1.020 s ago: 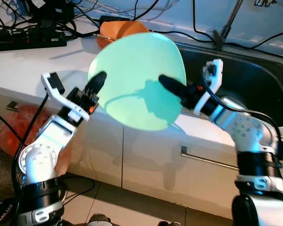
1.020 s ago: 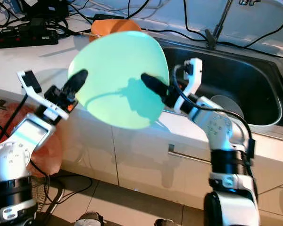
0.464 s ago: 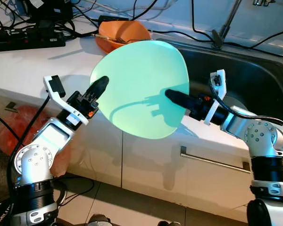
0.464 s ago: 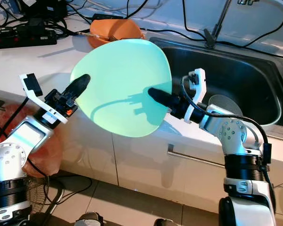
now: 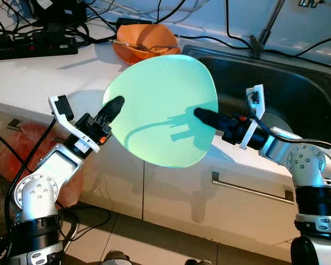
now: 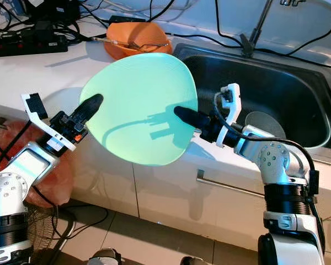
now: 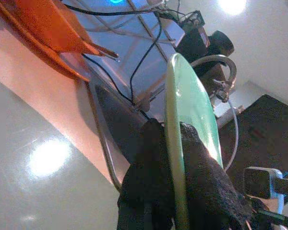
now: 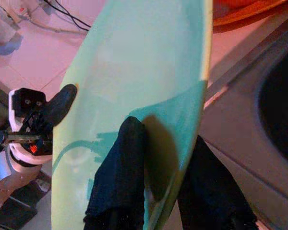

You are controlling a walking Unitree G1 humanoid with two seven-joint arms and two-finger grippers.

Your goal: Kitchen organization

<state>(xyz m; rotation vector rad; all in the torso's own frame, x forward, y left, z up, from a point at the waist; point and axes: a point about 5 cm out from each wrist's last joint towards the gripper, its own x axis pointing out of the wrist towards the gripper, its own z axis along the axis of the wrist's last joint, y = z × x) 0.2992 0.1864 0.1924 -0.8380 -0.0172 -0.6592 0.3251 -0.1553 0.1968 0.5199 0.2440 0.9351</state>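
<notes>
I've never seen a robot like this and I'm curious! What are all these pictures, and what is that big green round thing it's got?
This is a walking robot with two silver arms. Each arm ends in a gripper with two long black jaws instead of a hand.

Two pictures come from cameras in its head, looking down, like its eyes. The other two come from little cameras on its wrists, looking along the jaws.

The big round pale green plate is held up in the air between both arms. The left gripper pinches one edge and the right gripper pinches the opposite edge. In the wrist pictures you can see the black jaws squeezing the rim from both sides.

Behind it is a white kitchen counter with an orange bowl and black cables, beside a dark metal sink.
</notes>
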